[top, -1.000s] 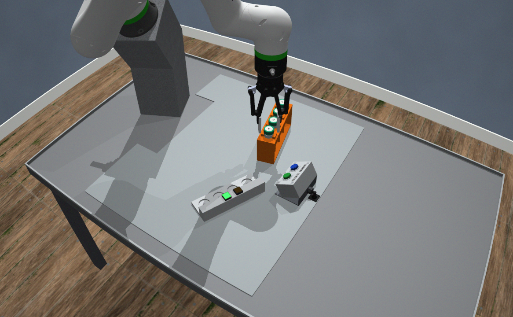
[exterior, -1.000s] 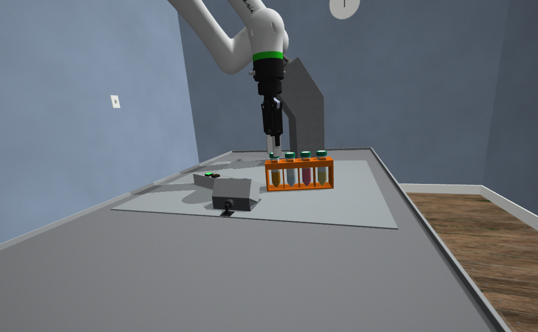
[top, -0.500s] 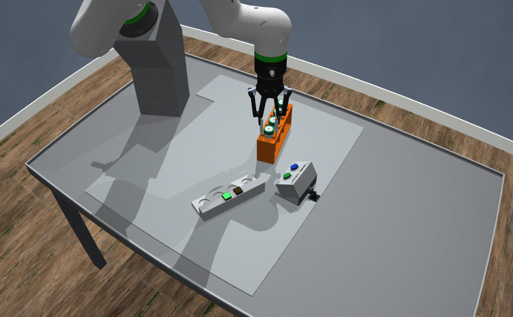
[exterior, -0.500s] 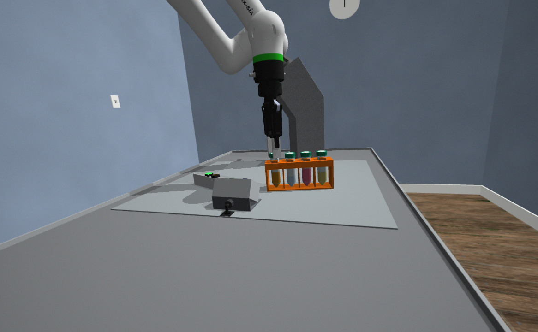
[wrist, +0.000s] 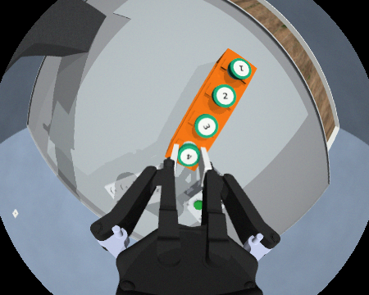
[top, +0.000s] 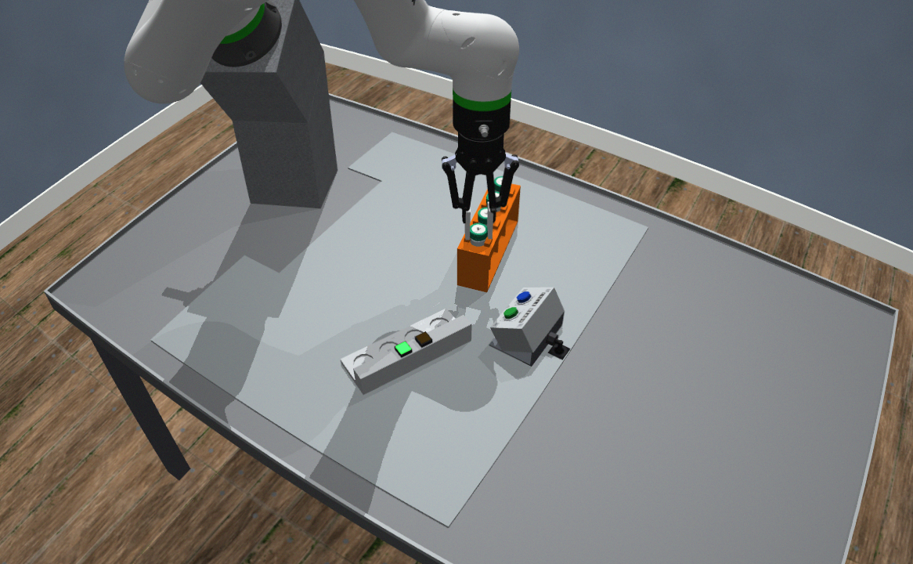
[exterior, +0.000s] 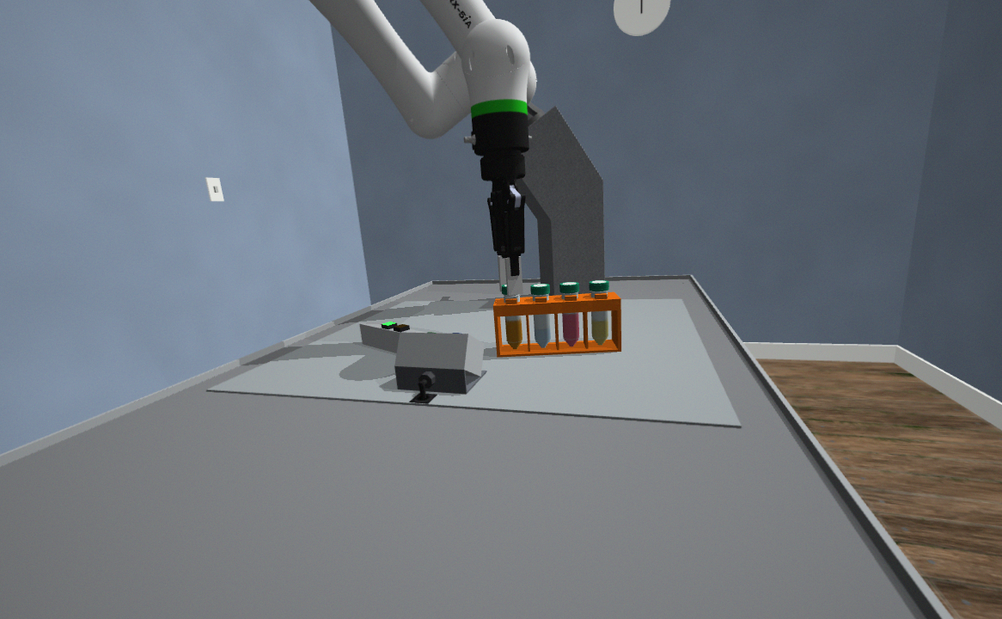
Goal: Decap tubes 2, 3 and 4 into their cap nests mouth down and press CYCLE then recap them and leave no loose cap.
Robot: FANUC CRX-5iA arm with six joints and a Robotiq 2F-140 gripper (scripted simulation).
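Two pads of my gripper (wrist: pixel 189 161) are pinched on the cap of tube 4 (wrist: pixel 188 156), the fingers (top: pixel 466 233) pointing straight down from the wrist, one on either side of the cap. That cap is green-rimmed with a white dot carrying its number, and it sits on its tube at the near end of the decapping station (top: pixel 482 262), an orange block directly under the hand. Running away from the hand along the block I see the caps of tube 3 (wrist: pixel 206 126), tube 2 (wrist: pixel 224 95) and tube 1 (wrist: pixel 240 68), all of the same green-and-white look and all on their tubes; from the exterior view the tubes (exterior: pixel 571 326) hold differently coloured liquids. Beyond the station's near end lies the grey cap tray (top: pixel 376 375), its round nests showing no caps, with a lit green lamp (top: pixel 402 347) and a dark amber lamp (top: pixel 423 339) on it. Just beside the tray is the key box (top: pixel 543 319) with the blue key (top: pixel 523 295) and green key (top: pixel 510 312). Everything rests on a pale mat (top: pixel 348 280) on a grey rimmed table (top: pixel 726 392), over a wooden floor (top: pixel 18 435), with blue-grey walls (exterior: pixel 105 154).
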